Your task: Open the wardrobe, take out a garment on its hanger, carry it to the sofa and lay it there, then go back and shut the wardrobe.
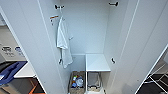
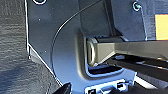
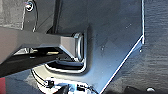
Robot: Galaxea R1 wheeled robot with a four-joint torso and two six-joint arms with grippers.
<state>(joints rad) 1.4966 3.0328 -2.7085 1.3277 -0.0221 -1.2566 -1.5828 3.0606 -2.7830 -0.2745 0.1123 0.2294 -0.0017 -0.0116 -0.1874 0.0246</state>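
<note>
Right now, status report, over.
Jaws: cannot tell. Wardrobe doors open. White shirt hanging inside; basket on its floor. Nothing blocking the opening.

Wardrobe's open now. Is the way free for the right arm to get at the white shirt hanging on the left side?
Probably yes: both wardrobe doors stand open and nothing hangs in front of the white shirt. It hangs close against the left wall, so approach room on that side looks tight.

Inside the open wardrobe (image 1: 140, 37) a shirt (image 1: 63, 41) hangs at ten o'clock. A shelf (image 1: 97, 62) sits at five o'clock (basket (image 1: 77, 85) left below it).
</note>
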